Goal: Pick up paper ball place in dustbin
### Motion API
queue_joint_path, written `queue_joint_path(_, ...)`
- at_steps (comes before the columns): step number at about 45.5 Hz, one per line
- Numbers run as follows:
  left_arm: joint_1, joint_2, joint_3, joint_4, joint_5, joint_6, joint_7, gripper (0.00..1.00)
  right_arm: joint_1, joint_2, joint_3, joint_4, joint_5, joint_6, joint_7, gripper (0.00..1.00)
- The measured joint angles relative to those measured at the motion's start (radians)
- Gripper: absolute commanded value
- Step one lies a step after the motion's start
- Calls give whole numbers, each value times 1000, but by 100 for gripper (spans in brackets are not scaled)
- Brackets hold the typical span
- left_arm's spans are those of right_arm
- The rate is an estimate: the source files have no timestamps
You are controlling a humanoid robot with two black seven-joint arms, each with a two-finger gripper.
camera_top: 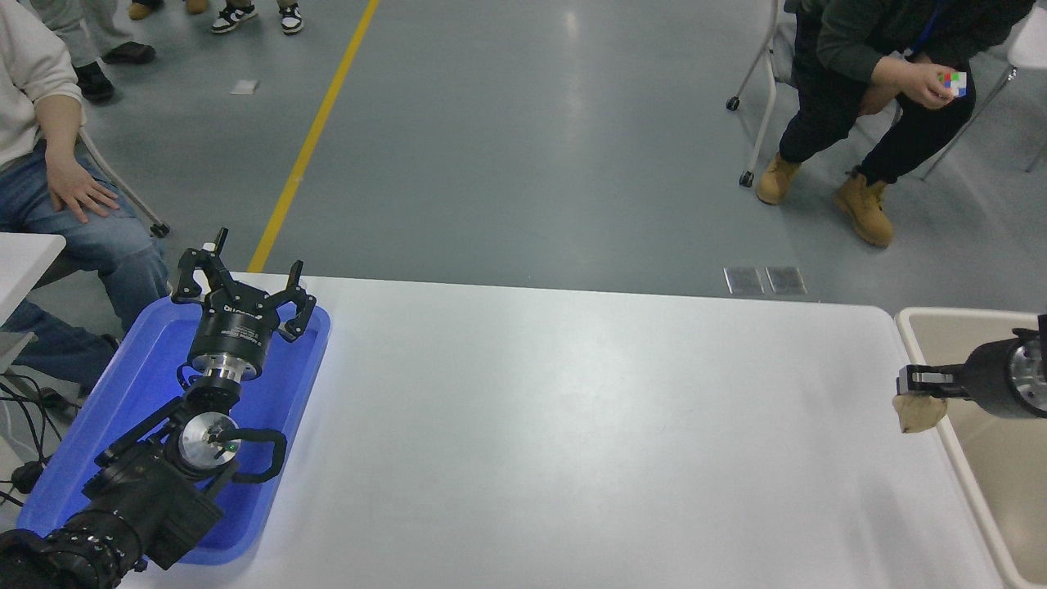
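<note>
Parked at lower left over the shallow blue plastic tray [98,458]: black left gripper [242,286], fingers spread and empty, seemingly kept clear of the work. Across the bare white table [572,442] to the right edge: black right gripper [909,382] clamped on the crumpled tan-brown paper ball [918,411]. Held aloft just beside the thick pale rim of the large beige plastic dustbin [920,360], probably for carrying over the opening before release.
</note>
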State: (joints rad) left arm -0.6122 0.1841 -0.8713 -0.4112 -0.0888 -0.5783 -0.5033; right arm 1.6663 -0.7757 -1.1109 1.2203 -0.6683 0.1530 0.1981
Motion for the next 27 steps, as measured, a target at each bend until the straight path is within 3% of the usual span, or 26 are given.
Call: queue_joint_path(27, 0, 0, 0, 0, 0, 0, 0, 100, 446, 19, -81, 76, 3, 299, -1, 0)
